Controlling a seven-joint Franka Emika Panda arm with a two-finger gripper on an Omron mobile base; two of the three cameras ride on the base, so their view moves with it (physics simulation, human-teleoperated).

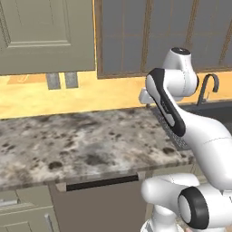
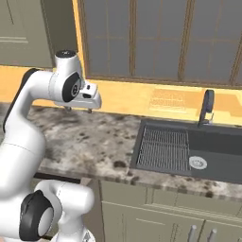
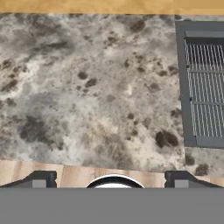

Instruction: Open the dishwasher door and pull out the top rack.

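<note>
your gripper (image 2: pixel 79 109) hangs above the speckled counter (image 1: pixel 68 145) with its fingers spread wide and nothing between them. the dishwasher door (image 1: pixel 102 206) sits shut under the counter's front edge, well below the hand. going down, you risk clipping the counter lip, and the door's grip point looks narrow, so you could miss it.

Dishwasher door (image 1: pixel 97 206) cut off below; arm hides its right.
</note>
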